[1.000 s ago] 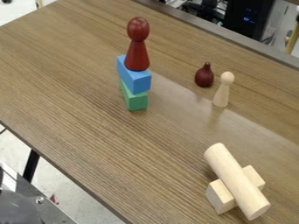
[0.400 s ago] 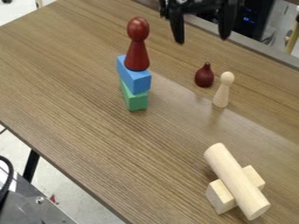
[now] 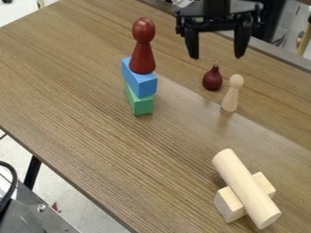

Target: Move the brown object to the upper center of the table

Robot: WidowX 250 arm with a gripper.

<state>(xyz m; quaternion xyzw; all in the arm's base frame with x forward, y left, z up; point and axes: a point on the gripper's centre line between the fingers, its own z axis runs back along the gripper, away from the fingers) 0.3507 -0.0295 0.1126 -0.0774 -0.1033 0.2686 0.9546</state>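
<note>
In the camera view, your gripper (image 3: 216, 58) gapes wide above the brown bulb (image 3: 213, 79), towards 1:30 from the view's centre. From the bulb, a pale peg (image 3: 231, 96) crowds 4:30; a red pawn (image 3: 143, 57) tops blue (image 3: 140, 82) and green blocks (image 3: 142, 105) at 9.

My gripper (image 3: 215, 58) is black; I see a maroon bulb (image 3: 213, 80), dark-red figure (image 3: 143, 57), blue block (image 3: 140, 82), green block (image 3: 142, 105), cream peg (image 3: 231, 96) and cylinder (image 3: 245, 185), and brown, streaky-grained table (image 3: 121, 159).
</note>
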